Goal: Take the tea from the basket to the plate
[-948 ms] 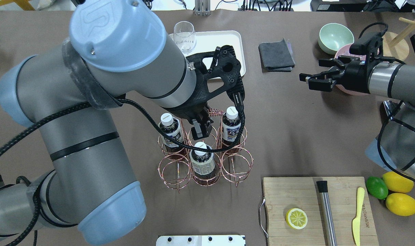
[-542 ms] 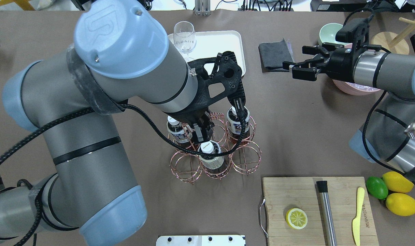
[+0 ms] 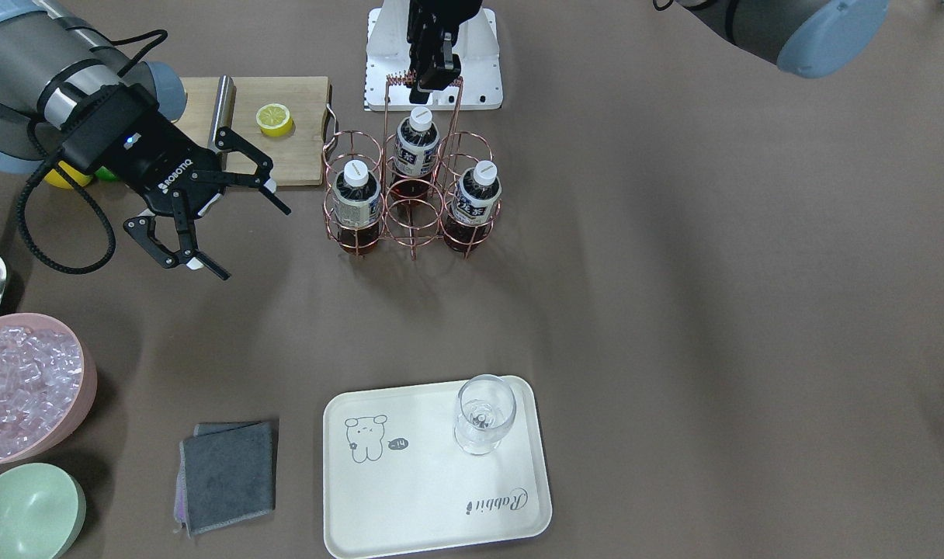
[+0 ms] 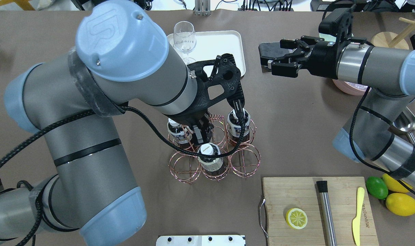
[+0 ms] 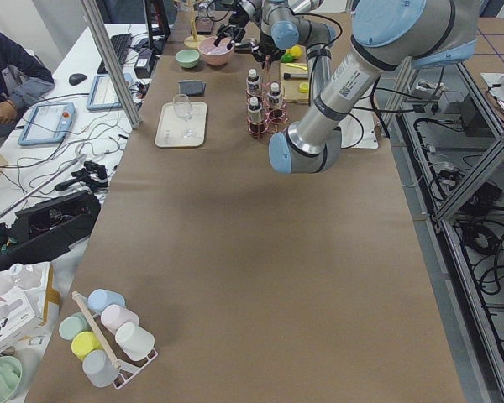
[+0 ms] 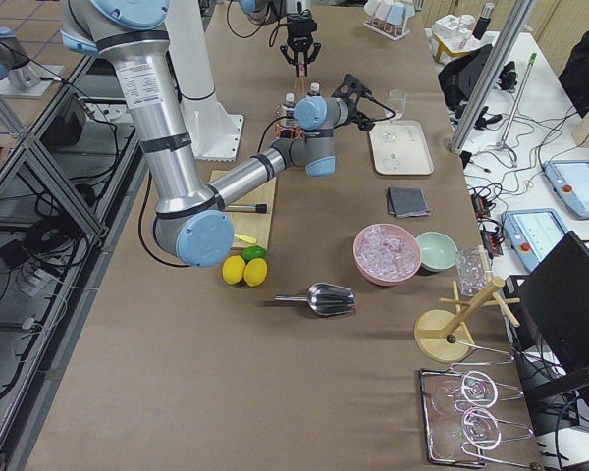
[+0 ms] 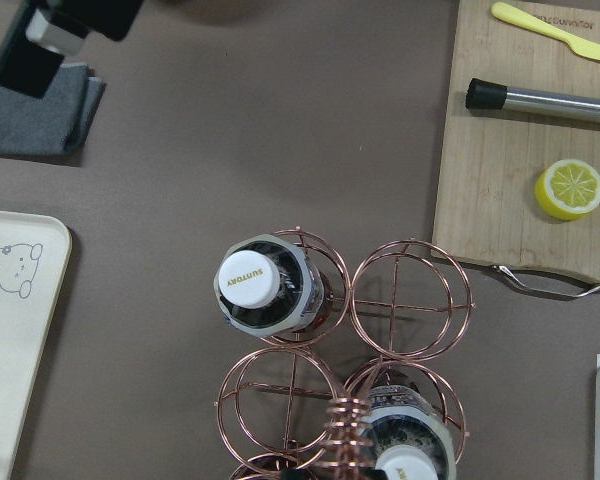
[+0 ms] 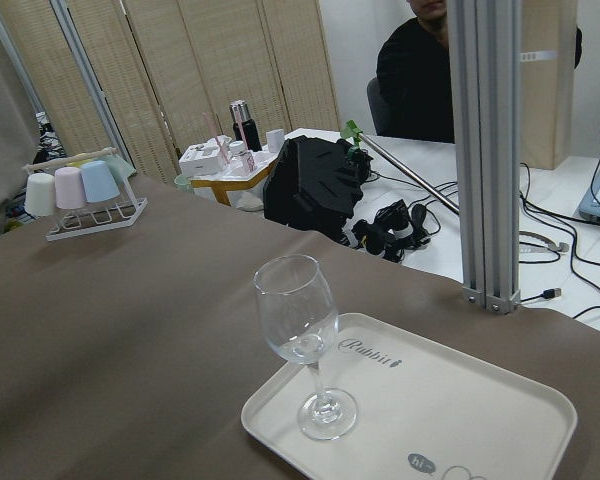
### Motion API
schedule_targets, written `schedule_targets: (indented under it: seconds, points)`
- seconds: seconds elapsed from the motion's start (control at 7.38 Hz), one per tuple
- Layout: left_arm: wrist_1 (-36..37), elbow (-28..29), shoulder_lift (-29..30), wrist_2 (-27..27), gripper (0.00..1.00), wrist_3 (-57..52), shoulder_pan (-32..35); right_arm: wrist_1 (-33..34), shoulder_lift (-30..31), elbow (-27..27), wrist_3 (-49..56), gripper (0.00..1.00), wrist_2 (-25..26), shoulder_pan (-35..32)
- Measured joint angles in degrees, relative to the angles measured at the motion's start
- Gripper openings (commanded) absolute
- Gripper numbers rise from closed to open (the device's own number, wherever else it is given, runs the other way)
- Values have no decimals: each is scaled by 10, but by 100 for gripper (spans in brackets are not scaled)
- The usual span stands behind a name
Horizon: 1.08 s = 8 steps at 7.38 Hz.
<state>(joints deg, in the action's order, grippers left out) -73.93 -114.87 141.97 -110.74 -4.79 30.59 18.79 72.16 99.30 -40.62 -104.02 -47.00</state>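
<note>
The copper wire basket (image 4: pixel 214 160) stands on the table with three tea bottles (image 3: pixel 359 198) (image 3: pixel 415 147) (image 3: pixel 476 198) in its cells. My left gripper (image 3: pixel 435 78) is above it, shut on the top of the handle beside the coil (image 7: pixel 345 440). One white cap (image 7: pixel 253 285) shows just below the left wrist camera. The cream plate (image 3: pixel 410 497) lies beyond the basket, with a stemmed glass (image 3: pixel 484 415) on it; it also shows in the overhead view (image 4: pixel 224 41). My right gripper (image 4: pixel 272 58) is open and empty, in the air between a grey cloth and a cutting board, right of the plate.
A wooden cutting board (image 4: pixel 296 194) carries a lemon half (image 4: pixel 296 218), a steel rod (image 4: pixel 327 212) and a yellow knife (image 4: pixel 357 215). Lemons and a lime (image 4: pixel 373 183) lie beside it. The grey cloth (image 3: pixel 227 473), a pink ice bowl (image 3: pixel 22 380) and a mint bowl (image 3: pixel 26 512) sit near the plate.
My left gripper carried the basket a little right and lower, then held still. My right arm swung left and farther back, from the pink bowl to between the grey cloth and the cutting board.
</note>
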Motion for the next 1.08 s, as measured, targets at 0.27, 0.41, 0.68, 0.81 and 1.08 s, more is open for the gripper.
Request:
schedule_targets:
  seconds: [0.27,0.41,0.68,0.81,1.08]
  points:
    - [-9,0,-1,1,0,14,-1,16,-1,17,3,100,14,42]
    - [-11,0,-1,1,0,16,-1,25,2,29,5,100,38,76]
    - [-12,1,-1,3,0,17,-1,55,21,60,7,100,55,105]
    - [-12,1,-1,5,0,17,-1,71,25,71,8,100,55,108]
    - [-12,1,-1,6,0,16,-1,103,25,92,7,100,55,115]
